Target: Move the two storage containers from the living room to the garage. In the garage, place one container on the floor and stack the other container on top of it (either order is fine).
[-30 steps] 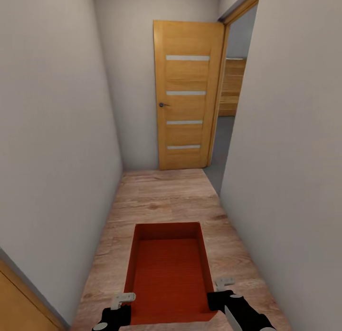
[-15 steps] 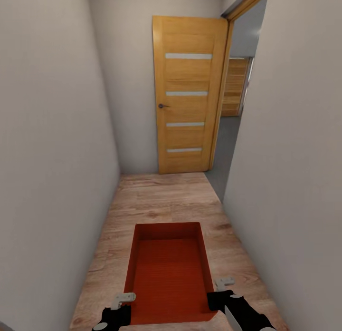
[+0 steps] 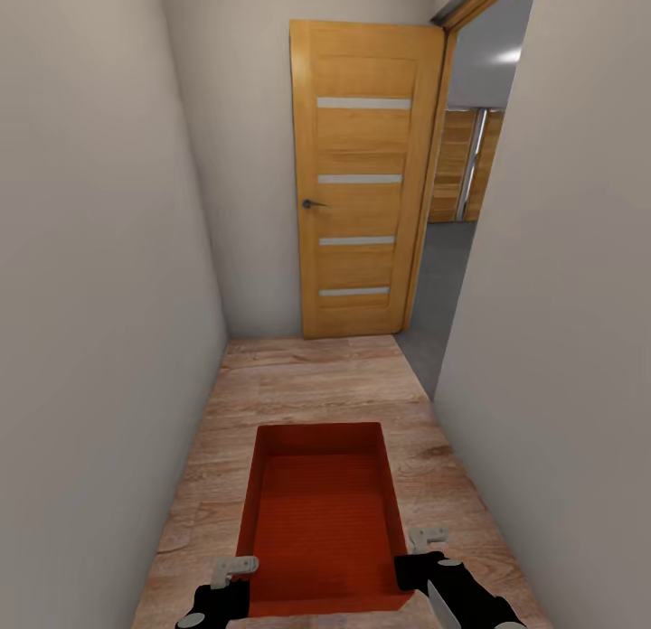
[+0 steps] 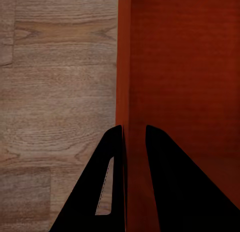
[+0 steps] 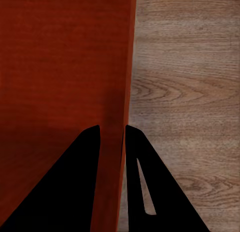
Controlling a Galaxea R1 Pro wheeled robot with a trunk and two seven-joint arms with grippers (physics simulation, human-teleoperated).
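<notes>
An orange-red storage container [image 3: 321, 511] hangs in front of me over the light wood-plank floor [image 3: 316, 380], topless, its ribbed bottom showing. My left gripper [image 3: 237, 579] is shut on its left wall [image 4: 125, 92], one black finger on each side. The right wall [image 5: 127, 67] is pinched the same way by my right gripper [image 3: 414, 552]. The second container is out of view. Through the doorway at the far right lies dark grey garage floor [image 3: 443, 276].
I am in a narrow hallway between pale walls [image 3: 90, 295] close on both sides. A wooden door [image 3: 362, 177] with glass strips stands open at the far end. Wooden panels [image 3: 461, 164] show beyond the doorway.
The view has advanced down the hallway: the door looms larger and more of the room beyond the doorway shows. The container and both grippers hold the same pose in the picture.
</notes>
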